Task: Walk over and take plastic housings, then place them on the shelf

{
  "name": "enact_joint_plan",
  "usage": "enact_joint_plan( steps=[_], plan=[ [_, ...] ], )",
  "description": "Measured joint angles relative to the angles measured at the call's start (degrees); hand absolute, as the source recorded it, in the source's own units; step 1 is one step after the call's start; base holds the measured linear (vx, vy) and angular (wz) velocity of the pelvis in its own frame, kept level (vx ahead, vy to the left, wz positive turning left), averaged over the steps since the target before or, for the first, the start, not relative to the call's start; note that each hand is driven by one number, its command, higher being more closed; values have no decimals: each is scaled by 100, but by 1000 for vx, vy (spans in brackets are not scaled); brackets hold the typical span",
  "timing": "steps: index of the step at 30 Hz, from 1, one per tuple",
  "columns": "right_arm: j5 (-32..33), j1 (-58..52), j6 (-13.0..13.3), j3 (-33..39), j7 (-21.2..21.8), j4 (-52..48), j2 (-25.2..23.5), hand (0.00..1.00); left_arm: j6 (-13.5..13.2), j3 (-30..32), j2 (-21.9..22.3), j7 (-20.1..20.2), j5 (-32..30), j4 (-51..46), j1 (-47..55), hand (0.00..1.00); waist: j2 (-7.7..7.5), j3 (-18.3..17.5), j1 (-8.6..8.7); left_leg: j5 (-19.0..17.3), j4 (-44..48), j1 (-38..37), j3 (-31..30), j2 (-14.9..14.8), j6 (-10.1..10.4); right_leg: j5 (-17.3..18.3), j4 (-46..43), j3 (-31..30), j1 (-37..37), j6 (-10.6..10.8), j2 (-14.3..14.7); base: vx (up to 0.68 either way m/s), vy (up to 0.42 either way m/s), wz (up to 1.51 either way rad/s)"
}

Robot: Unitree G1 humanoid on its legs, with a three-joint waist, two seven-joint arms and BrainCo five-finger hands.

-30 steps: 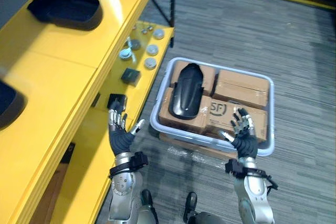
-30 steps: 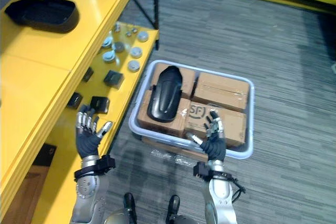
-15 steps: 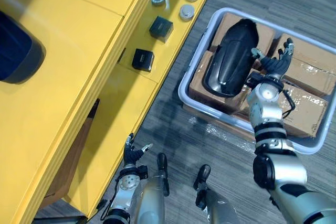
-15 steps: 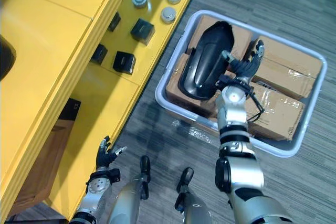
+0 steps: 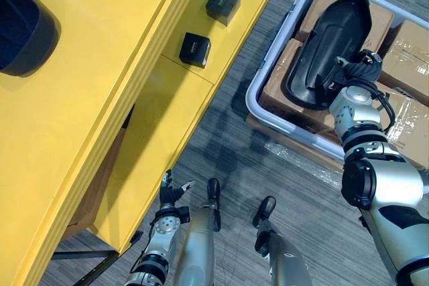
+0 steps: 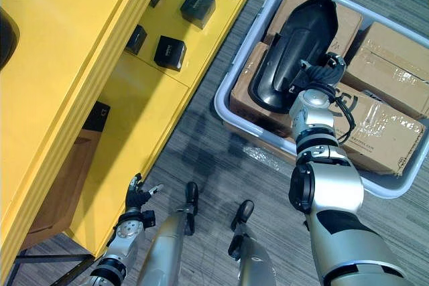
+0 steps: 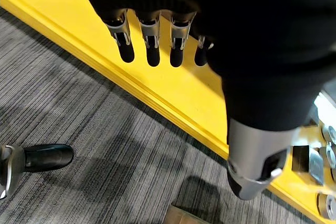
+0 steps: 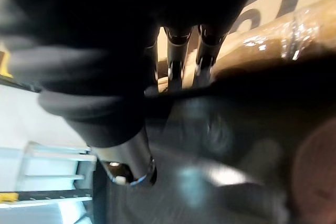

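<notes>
While the left hand [image 5: 169,194] hangs low by the yellow shelf [image 5: 87,65], fingers loosely spread, the right hand [image 5: 362,66] has dropped from its open hover onto the black plastic housing [image 5: 325,45]. Its fingers are still mostly spread, just starting to close at the rim. The housing lies on cardboard boxes [image 5: 409,38] in the grey bin [image 5: 263,65], and a lift looks imminent.

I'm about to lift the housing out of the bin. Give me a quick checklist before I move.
1. Right hand at the black housing in the bin: ok.
2. Firm grip on the housing: cannot tell.
3. Housing free to lift: ok. It lies on top of the cardboard boxes with nothing on it.
4. Left hand free: ok. It is open, low beside the yellow shelf.
5. Room on the shelf top: ok. There is bare surface beside another housing.
</notes>
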State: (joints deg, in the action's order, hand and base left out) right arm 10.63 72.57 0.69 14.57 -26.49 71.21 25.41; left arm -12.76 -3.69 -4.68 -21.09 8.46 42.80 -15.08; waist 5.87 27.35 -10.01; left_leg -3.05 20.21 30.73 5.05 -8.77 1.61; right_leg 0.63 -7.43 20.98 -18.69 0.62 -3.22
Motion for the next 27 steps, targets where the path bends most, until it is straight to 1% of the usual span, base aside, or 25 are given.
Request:
enact_joint_plan(
  steps=[3,5,6,7,8,10,12,14,15,16,18,19,21,22,23,24,25,27],
  plan=[
    [-134,108,-160,5,216,263,51,100,1,-2,2,15,89,0,9,0,5,2,-13,1,13,17,-32,3,0,0,1,5,0,0,9,-4,3,3],
    [-408,259,-358,132,334,505,92,100,5,-7,11,25,164,-86,24,0,32,16,-31,5,15,18,-47,11,-3,1,4,12,6,0,11,0,0,0],
    [-478,277,-390,134,357,566,126,100,6,-10,21,28,166,-163,41,0,41,20,-42,8,15,18,-52,15,-6,1,4,15,9,0,10,10,11,6],
    [-719,345,-463,331,438,711,237,100,8,-27,52,54,212,-461,112,0,66,32,-58,17,12,18,-71,49,-17,2,5,31,21,1,1,14,13,9],
    [-779,370,-490,424,480,751,302,100,11,-55,63,67,239,-608,146,0,85,41,-57,25,12,17,-89,60,-28,2,4,42,32,1,-6,22,17,16],
    [-1091,450,-637,973,637,957,685,100,19,-248,83,209,288,-1443,376,0,187,70,-54,54,-3,-2,-187,102,-66,3,5,152,107,4,-48,33,15,26],
    [-1176,452,-676,1109,692,1091,875,100,21,-257,125,306,332,-1816,502,0,221,87,-51,61,-11,-36,-220,131,-77,4,7,182,163,4,-67,33,22,20],
    [-1337,446,-846,1223,777,1289,1212,100,25,-256,194,456,376,-2276,701,0,293,101,-39,72,-34,-124,-253,190,-94,6,7,216,264,10,-110,41,39,14],
    [-1366,398,-920,1221,807,1355,1333,100,25,-241,204,551,378,-2438,793,0,303,98,-24,76,-53,-170,-249,211,-100,6,6,215,298,17,-127,31,33,5],
    [-1373,372,-954,1210,808,1363,1356,100,25,-230,202,580,379,-2500,836,0,303,98,0,77,-65,-189,-245,215,-101,3,6,214,311,23,-133,0,0,0],
    [-1395,273,-971,831,807,1346,1386,100,34,-225,214,669,392,-2687,944,0,304,99,107,83,-71,-217,-213,216,-112,-11,8,190,323,46,-142,21,8,-5],
    [-1396,238,-971,701,806,1300,1386,100,34,-225,229,681,393,-2718,952,0,304,99,128,84,-71,-224,-204,213,-113,-14,8,180,324,51,-141,11,-5,-8],
    [-1439,16,-963,135,782,845,1385,100,44,-225,310,688,397,-2883,965,0,304,99,200,84,-86,-312,-157,195,-113,-16,8,147,379,54,-141,10,-13,-10],
    [-1448,-39,-957,0,779,695,1385,100,44,-224,325,688,398,-2926,967,0,304,99,221,85,-92,-342,-145,190,-113,-16,6,137,395,54,-141,6,-26,-12],
    [-1465,-116,-948,-245,746,318,1385,100,44,-225,337,689,401,-3037,965,0,304,99,274,85,-111,-402,-109,181,-113,-16,5,103,426,54,-140,-3,-29,-17],
    [-1621,-166,-925,-418,669,-94,1384,100,31,-225,337,687,403,-3143,940,0,304,99,310,87,-133,-463,-47,167,-113,-16,5,33,445,54,-137,-7,-29,-20],
    [-1714,-191,-903,-476,613,-315,1383,100,28,-225,338,686,404,-3192,916,0,304,98,329,93,-156,-500,-18,166,-118,-16,6,5,454,55,-139,-10,-27,-19],
    [-2069,-298,-804,-713,422,-1089,1377,100,0,-224,327,674,405,-3347,716,0,305,97,456,151,-255,-591,20,173,-115,-18,3,-14,487,56,-148,-7,-36,-7]
  ],
)
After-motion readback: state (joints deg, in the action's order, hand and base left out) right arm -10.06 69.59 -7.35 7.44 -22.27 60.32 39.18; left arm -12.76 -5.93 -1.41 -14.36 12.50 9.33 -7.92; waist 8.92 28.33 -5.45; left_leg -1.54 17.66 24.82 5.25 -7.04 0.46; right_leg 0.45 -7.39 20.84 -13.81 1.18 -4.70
